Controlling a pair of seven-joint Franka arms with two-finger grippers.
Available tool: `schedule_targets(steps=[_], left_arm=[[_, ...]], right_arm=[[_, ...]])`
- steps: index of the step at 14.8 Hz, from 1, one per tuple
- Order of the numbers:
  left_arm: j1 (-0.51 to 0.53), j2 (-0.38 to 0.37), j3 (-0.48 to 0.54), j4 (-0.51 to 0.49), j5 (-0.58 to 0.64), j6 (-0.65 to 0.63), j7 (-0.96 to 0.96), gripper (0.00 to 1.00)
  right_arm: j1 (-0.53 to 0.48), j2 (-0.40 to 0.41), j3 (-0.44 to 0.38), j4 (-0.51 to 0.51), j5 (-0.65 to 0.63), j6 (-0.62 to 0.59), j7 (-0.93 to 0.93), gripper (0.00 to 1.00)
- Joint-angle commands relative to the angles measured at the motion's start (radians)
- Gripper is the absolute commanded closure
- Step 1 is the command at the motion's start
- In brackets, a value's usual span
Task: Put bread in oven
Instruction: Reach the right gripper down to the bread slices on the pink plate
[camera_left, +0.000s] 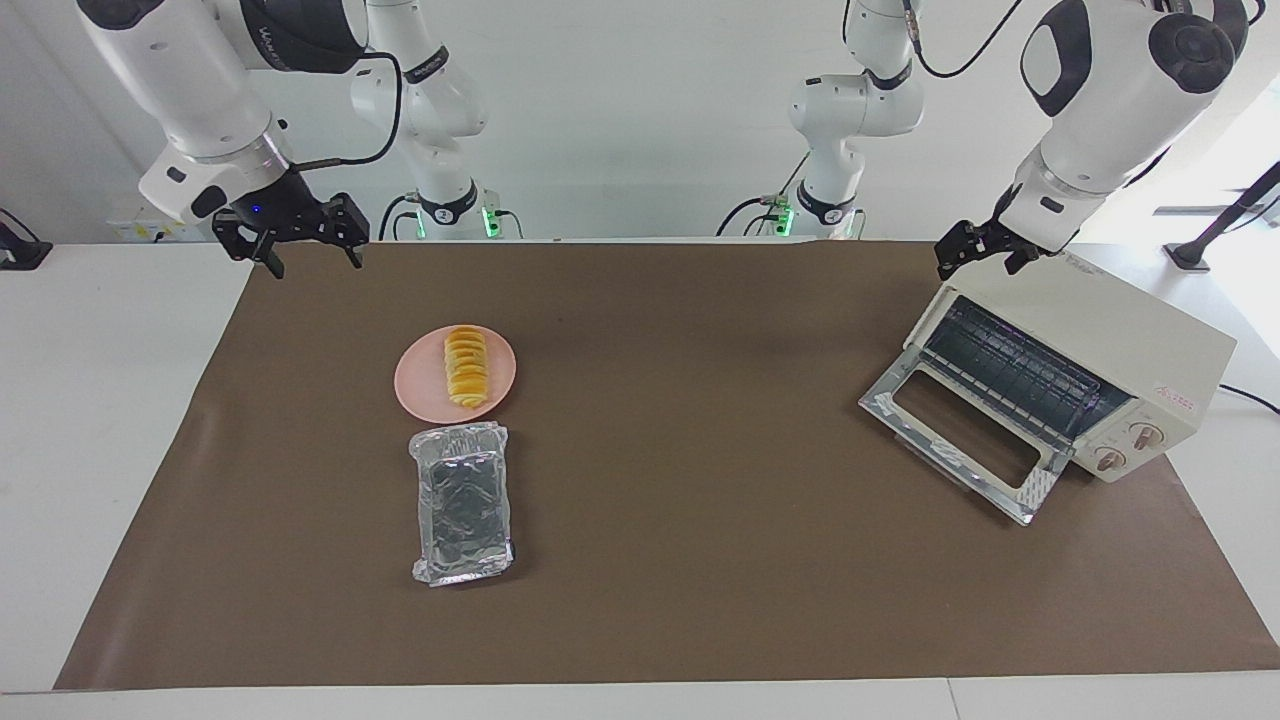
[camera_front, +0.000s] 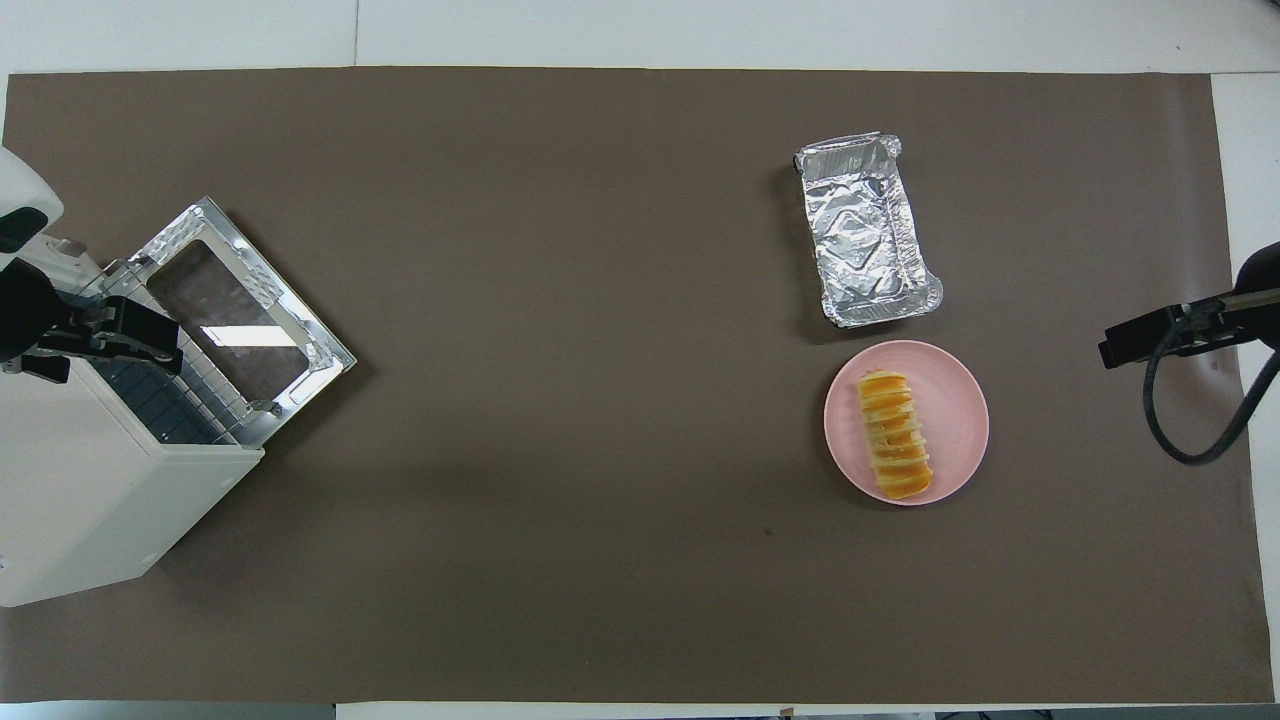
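Note:
The bread (camera_left: 466, 367) (camera_front: 896, 435), a golden ridged loaf, lies on a round pink plate (camera_left: 420, 385) (camera_front: 955, 400) toward the right arm's end of the table. The cream-white oven (camera_left: 1130, 340) (camera_front: 90, 490) stands at the left arm's end. Its glass door (camera_left: 880, 400) (camera_front: 330, 350) is dropped open and the wire rack inside shows. My right gripper (camera_left: 312, 265) (camera_front: 1140, 340) hangs open in the air over the mat's right edge, apart from the plate. Above the oven's top edge, my left gripper (camera_left: 980, 266) (camera_front: 110, 340) is open and holds nothing.
A crinkled silver foil tray (camera_left: 462, 503) (camera_front: 866, 230) lies beside the plate, farther from the robots. A brown mat (camera_left: 700, 450) covers most of the white table. The open door juts out onto the mat in front of the oven.

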Motion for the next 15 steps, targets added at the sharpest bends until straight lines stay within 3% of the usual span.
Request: schedule_targets(steps=[1,6,10,15], left_arm=[[-0.005,-0.023,0.005,-0.014,0.002,-0.013,-0.003,0.00],[-0.005,-0.023,0.005,-0.014,0.002,-0.013,-0.003,0.00],[-0.005,-0.023,0.005,-0.014,0.002,-0.013,-0.003,0.00],[-0.005,-0.023,0.005,-0.014,0.002,-0.013,-0.003,0.00]], right_arm=[[-0.003,-0.016,0.003,-0.019,-0.012,0.019,-0.013,0.00],[0.003,-0.032,0.008,-0.063,-0.010,0.042,-0.017,0.00],[0.095,-0.113,0.010,-0.319,0.001,0.266,-0.018,0.00],[0.149,-0.036,0.010,-0.517,0.002,0.554,-0.009,0.00]])
